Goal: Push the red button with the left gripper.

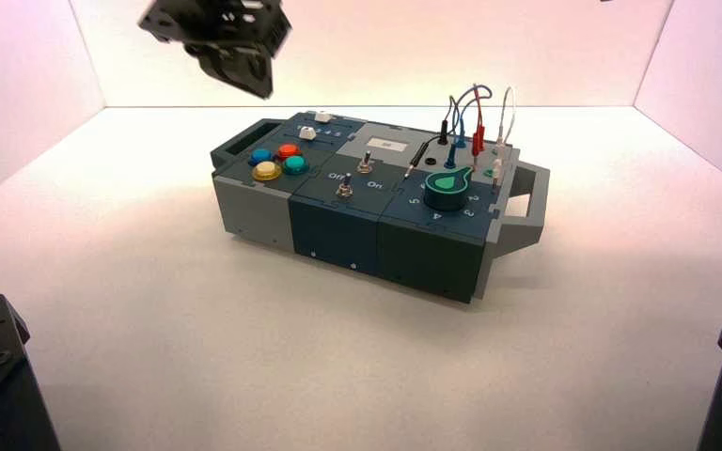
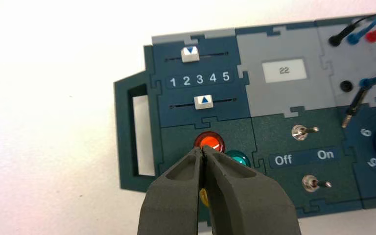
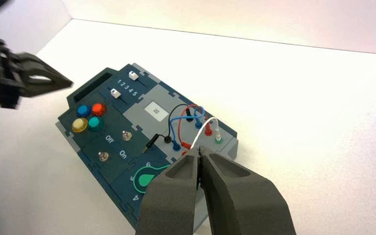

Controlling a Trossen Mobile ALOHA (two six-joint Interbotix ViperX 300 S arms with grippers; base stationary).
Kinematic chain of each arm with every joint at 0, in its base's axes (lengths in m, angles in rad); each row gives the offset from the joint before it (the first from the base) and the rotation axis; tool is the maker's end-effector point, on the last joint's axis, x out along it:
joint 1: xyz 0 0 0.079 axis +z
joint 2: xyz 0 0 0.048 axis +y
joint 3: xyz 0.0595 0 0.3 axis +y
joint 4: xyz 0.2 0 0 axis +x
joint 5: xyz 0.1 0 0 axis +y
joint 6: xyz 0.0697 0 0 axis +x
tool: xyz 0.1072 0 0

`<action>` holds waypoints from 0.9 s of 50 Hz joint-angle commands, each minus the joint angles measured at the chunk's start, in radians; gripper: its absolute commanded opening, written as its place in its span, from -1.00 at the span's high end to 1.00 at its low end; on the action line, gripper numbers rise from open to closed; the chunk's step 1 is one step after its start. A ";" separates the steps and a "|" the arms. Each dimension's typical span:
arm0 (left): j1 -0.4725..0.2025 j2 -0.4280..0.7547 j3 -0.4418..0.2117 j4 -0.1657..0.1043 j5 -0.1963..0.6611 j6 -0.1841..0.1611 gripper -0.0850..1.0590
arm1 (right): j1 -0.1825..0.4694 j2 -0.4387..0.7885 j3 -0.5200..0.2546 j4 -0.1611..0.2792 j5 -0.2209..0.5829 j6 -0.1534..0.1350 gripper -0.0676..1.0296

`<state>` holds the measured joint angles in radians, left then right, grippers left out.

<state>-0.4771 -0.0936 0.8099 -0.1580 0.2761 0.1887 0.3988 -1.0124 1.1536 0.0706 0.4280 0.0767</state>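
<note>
My left gripper (image 1: 244, 83) hangs above the box (image 1: 376, 202), over its button end, with the jaws pressed together and holding nothing — the tips, in my left wrist view, line up just short of the red button (image 2: 209, 142). That button sits on the box's top in a cluster of four, beside the teal button (image 2: 238, 158), with the yellow button (image 1: 266, 171) and a blue button (image 1: 260, 156) close by and the two white sliders (image 2: 197, 77) just past it. Nothing touches the button yet, so I judge the press not yet made: the aim looks about right, and what is left is the descent and the push itself. My right gripper (image 3: 199, 161) waits away from the box's wire end, jaws closed on nothing
</note>
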 commanded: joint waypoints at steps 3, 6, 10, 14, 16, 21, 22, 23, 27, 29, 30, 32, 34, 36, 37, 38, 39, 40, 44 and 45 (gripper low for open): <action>-0.025 0.044 -0.048 -0.003 -0.003 -0.002 0.91 | 0.005 0.005 -0.020 0.003 -0.011 0.002 0.91; -0.029 0.061 -0.055 -0.003 -0.003 -0.002 0.91 | 0.006 0.005 -0.021 0.003 -0.011 0.002 0.92; -0.037 0.080 -0.061 -0.006 -0.003 -0.002 0.91 | 0.005 0.005 -0.021 0.003 -0.011 0.002 0.92; -0.043 0.094 -0.064 -0.008 -0.003 -0.002 0.91 | 0.005 0.005 -0.021 0.003 -0.011 0.002 0.91; -0.044 0.101 -0.067 -0.008 -0.003 -0.003 0.91 | 0.005 0.005 -0.021 0.003 -0.012 0.002 0.92; -0.044 0.120 -0.075 -0.008 -0.003 -0.002 0.91 | 0.005 0.005 -0.021 0.003 -0.011 0.002 0.92; -0.044 0.121 -0.075 -0.009 -0.003 -0.002 0.91 | 0.005 0.005 -0.020 0.003 -0.011 0.002 0.91; -0.044 0.126 -0.078 -0.008 -0.003 -0.003 0.91 | 0.006 0.005 -0.021 0.003 -0.011 0.002 0.91; -0.044 0.140 -0.083 -0.008 -0.003 -0.003 0.91 | 0.006 0.005 -0.021 0.003 -0.011 0.002 0.92; -0.044 0.144 -0.086 -0.008 -0.003 -0.002 0.91 | 0.005 0.005 -0.020 0.003 -0.011 0.002 0.91; -0.044 0.147 -0.089 -0.008 -0.003 -0.002 0.91 | 0.005 0.005 -0.021 0.005 -0.011 0.002 0.91; -0.044 0.155 -0.092 -0.009 -0.003 -0.002 0.91 | 0.005 0.005 -0.021 0.003 -0.012 0.002 0.92; -0.044 0.160 -0.094 -0.009 -0.003 -0.003 0.91 | 0.005 0.005 -0.021 0.003 -0.011 0.002 0.91; -0.044 0.166 -0.097 -0.008 -0.003 -0.002 0.91 | 0.005 0.005 -0.021 0.003 -0.011 0.002 0.92; -0.044 0.167 -0.097 -0.008 -0.003 -0.003 0.91 | 0.005 0.005 -0.021 0.003 -0.011 0.002 0.92; -0.044 0.169 -0.098 -0.009 -0.003 -0.002 0.91 | 0.005 0.005 -0.021 0.003 -0.011 0.002 0.92; -0.044 0.172 -0.098 -0.008 -0.003 -0.002 0.91 | 0.005 0.005 -0.021 0.003 -0.011 0.002 0.92; -0.044 0.173 -0.100 -0.008 -0.003 -0.002 0.91 | 0.005 0.005 -0.021 0.003 -0.011 0.002 0.91; -0.044 0.178 -0.101 -0.008 -0.003 -0.002 0.91 | 0.005 0.005 -0.021 0.003 -0.011 0.002 0.92; -0.044 0.179 -0.101 -0.008 -0.003 -0.002 0.91 | 0.005 0.005 -0.021 0.003 -0.011 0.002 0.91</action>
<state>-0.5185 0.0982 0.7317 -0.1641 0.2777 0.1871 0.3988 -1.0124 1.1536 0.0706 0.4280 0.0782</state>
